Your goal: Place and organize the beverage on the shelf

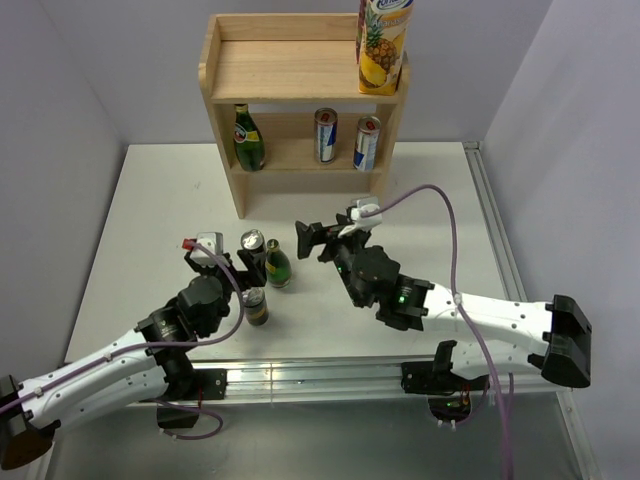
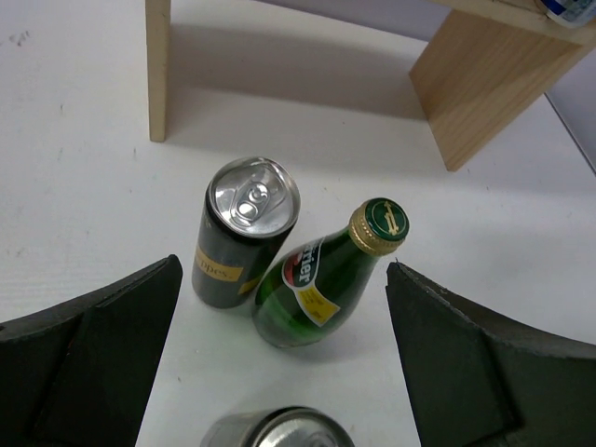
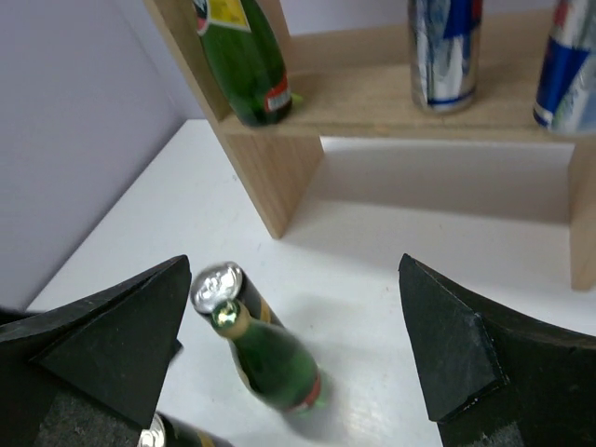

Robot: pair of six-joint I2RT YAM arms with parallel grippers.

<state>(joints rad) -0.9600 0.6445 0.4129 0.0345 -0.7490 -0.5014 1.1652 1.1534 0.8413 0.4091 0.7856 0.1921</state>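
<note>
The wooden shelf (image 1: 290, 75) stands at the back of the table. On its top board is a pineapple juice carton (image 1: 383, 45). Its lower tier (image 3: 372, 107) holds a green bottle (image 1: 248, 138) and two blue-and-silver cans (image 1: 325, 135) (image 1: 367, 143). Standing on the table are a black can (image 2: 244, 233), a green bottle (image 2: 321, 279) touching it, and a second black can (image 2: 275, 426) nearer me. My left gripper (image 2: 284, 279) is open, above and just short of that pair. My right gripper (image 3: 296, 265) is open over the table, to the right of the same bottle (image 3: 270, 358).
The shelf's side panels (image 2: 158, 70) (image 2: 484, 84) reach down to the table behind the drinks. A metal rail (image 1: 330, 380) runs along the near edge and another (image 1: 495, 230) along the right side. Walls close in at the left, back and right.
</note>
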